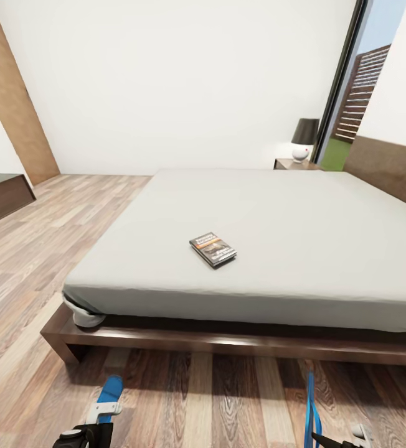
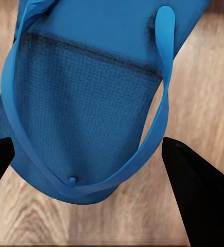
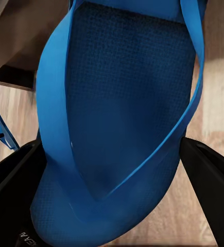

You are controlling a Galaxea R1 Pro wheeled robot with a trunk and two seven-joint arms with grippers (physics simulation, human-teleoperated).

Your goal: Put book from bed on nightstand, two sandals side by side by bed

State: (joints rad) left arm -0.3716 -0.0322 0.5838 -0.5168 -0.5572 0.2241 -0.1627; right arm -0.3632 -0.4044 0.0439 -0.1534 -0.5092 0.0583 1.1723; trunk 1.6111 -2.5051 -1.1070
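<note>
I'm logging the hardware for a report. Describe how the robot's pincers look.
Left pincer: two matte black, wedge-shaped fingers tapering to points. In the head view its body is black with a white bracket. Right pincer: black fingers too, one with faint white lettering.

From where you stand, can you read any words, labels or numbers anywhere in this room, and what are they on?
Book on the bed: its cover carries lettering, but it is too small and blurred to read.
Right gripper, in the right wrist view: a few pale letters sit low on one finger, cut off and unreadable.
Both blue sandals: no text visible.
</note>
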